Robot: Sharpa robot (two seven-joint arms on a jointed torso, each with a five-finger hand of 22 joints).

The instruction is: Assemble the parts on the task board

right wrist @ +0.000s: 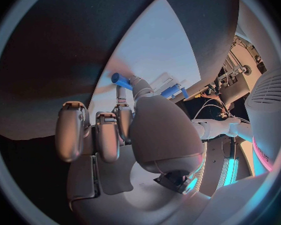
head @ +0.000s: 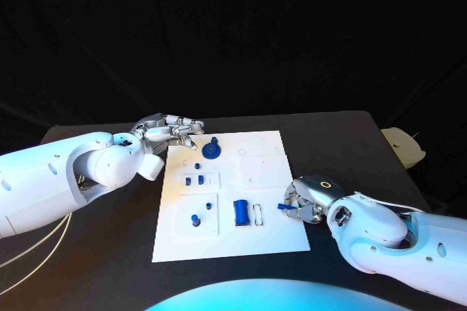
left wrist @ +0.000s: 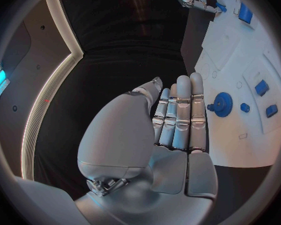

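Head view: my right hand [head: 304,208] pinches a small blue peg [head: 283,206] at the task board [head: 262,240] edge; light, stiff, best held at its end.

Left wrist view: my left hand [left wrist: 178,117], fingers straight, holds nothing beside the blue gear [left wrist: 223,104].

Right wrist view: peg between fingertips [right wrist: 119,91].

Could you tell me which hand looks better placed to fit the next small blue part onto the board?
Probably the right hand: it already pinches a small blue part at the task board edge. The left hand hovers by the blue gear, holding nothing.
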